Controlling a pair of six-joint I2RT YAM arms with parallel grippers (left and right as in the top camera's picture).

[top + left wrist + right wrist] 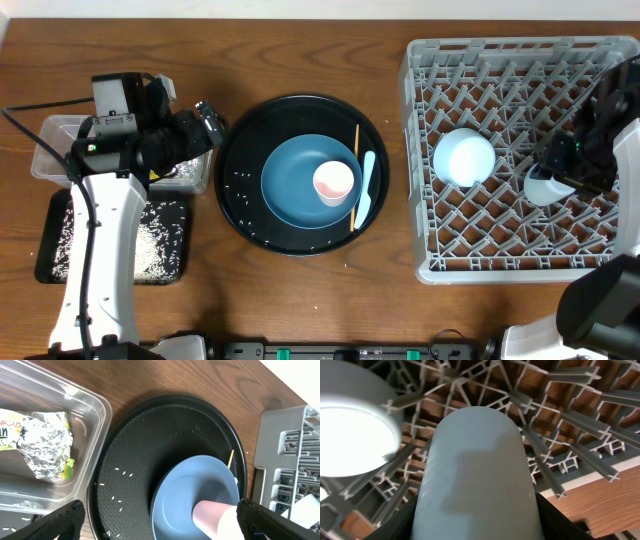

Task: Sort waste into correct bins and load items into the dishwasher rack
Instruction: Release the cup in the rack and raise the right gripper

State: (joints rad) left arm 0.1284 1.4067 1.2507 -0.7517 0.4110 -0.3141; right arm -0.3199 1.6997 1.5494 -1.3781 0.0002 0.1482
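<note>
My right gripper is shut on the light-blue cup, low among the pegs of the grey dishwasher rack, beside the upturned pale-blue bowl. The dark-blue plate lies on the large round black tray with the pink cup on it. The light-blue spoon and the chopstick lie along the plate's right side. My left gripper hangs open over the round tray's left part, nothing between its fingers. Silver foil and a yellow wrapper lie in the clear tub.
Loose rice grains dot the round tray. The shallow black tray, at the front left under my left arm, holds scattered rice. The rack's left wall stands just right of the round tray.
</note>
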